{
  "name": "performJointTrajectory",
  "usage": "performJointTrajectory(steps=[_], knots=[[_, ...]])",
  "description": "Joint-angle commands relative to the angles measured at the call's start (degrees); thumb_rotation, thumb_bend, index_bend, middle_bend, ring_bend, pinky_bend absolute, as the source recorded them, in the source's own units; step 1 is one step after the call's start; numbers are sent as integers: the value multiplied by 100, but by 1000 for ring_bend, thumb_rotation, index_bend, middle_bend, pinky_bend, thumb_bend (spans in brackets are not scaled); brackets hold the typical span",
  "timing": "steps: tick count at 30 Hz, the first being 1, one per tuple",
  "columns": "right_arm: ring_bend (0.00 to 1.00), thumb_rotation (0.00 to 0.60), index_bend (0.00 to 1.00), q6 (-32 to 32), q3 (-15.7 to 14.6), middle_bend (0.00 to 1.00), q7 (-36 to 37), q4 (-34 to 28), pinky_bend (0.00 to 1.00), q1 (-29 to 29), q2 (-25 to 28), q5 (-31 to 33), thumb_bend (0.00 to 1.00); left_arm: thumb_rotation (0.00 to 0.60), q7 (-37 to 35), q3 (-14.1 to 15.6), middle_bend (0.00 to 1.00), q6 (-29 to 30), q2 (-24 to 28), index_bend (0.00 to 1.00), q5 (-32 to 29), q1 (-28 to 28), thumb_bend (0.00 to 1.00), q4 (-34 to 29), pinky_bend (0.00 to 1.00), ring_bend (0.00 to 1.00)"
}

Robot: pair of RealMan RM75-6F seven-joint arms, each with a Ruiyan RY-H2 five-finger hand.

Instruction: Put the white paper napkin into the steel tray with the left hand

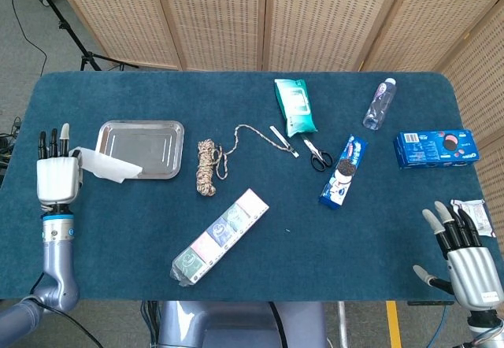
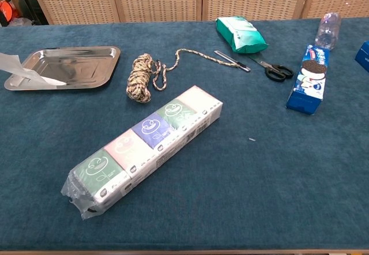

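The steel tray [image 1: 153,137] lies at the table's left, also seen in the chest view [image 2: 81,63]. My left hand [image 1: 55,178] stands just left of the tray, fingers pointing up, and holds the white paper napkin [image 1: 106,165] by one end. The napkin droops to the right, its free end resting on the tray's near-left corner [image 2: 26,75]. The chest view leaves the left hand out of frame. My right hand [image 1: 465,261] hovers at the near right edge, fingers spread, holding nothing.
A coiled rope [image 1: 209,167] lies right of the tray, with a long tissue multipack [image 1: 220,236] nearer the front. Further right are a green wipes pack [image 1: 294,105], scissors [image 1: 316,154], an Oreo sleeve [image 1: 344,171], a bottle [image 1: 379,104], a blue cookie box [image 1: 435,147] and a small white packet [image 1: 471,210].
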Motion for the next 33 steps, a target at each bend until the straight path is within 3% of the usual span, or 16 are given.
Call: performJointTrajectory(steps=[1,8,16,23,33], knots=[[0,600,0,-3,-2,0,-2,2,0,2,1,-3,0,600,-101,-95,0,-21,-178,841,-114,-98,440,169,0,0],[0,600,0,6,-7,0,9,10,0,2,1,-16,0,600,-185,-187,0,-20,-371,841,-237,-187,440,245,0,0],[0,600,0,-4,-14,0,21,7,0,6,9,-18,0,600,42,-333,0,12,-557,841,-528,-285,440,-214,0,0],[0,600,0,40,-15,0,118,33,0,-5,33,-27,0,600,238,-421,0,35,-682,842,-696,-393,441,-257,0,0],[0,600,0,15,-22,0,227,47,0,12,72,-23,0,600,438,-789,0,71,-1037,862,-1226,-604,461,-57,0,0]])
